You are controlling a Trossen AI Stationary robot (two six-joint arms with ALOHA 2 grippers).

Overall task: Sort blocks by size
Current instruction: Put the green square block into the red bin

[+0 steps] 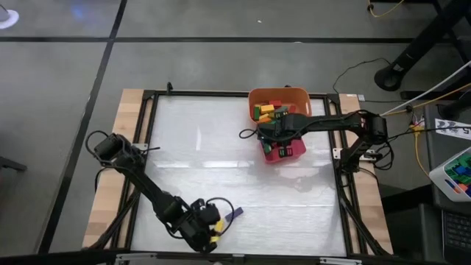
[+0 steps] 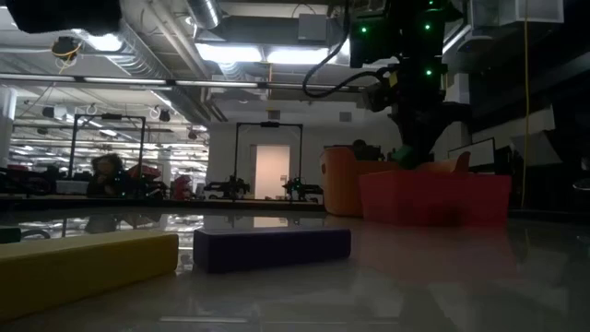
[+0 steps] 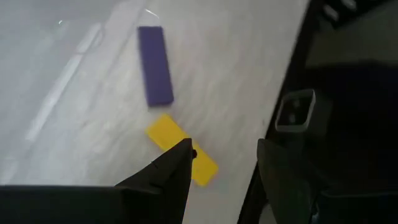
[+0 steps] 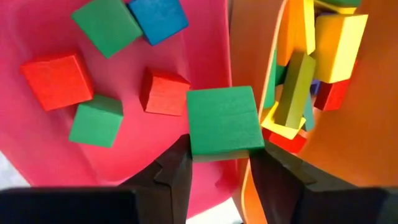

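My right gripper point(image 1: 266, 140) point(image 4: 221, 155) is shut on a green cube point(image 4: 222, 120), above the pink-red tray's point(image 4: 205, 62) edge next to the orange bin point(image 4: 367, 143). Several red, green and blue cubes point(image 4: 57, 79) lie flat on the tray floor. Long bars point(image 4: 297, 87) lie heaped in the bin. My left gripper point(image 1: 212, 232) point(image 3: 227, 158) is open and empty near the table's near edge. It hovers by a yellow bar point(image 3: 180, 149), and a purple bar point(image 3: 154, 65) lies beyond it. Both bars lie flat on the table. My right gripper pinches the green cube by two opposite sides point(image 4: 194, 146) between its two fingers. The fingers point down from above. The cube sits level, top face up, lifted clear over the tray's edge beside the bin.
Tray point(image 1: 283, 151) and bin point(image 1: 278, 103) stand side by side near the table's far edge, a little right of centre. In the low view the yellow bar point(image 2: 88, 263) and purple bar point(image 2: 272, 247) lie close in front. The table's black frame rail point(image 3: 292, 81) runs next to my left gripper.
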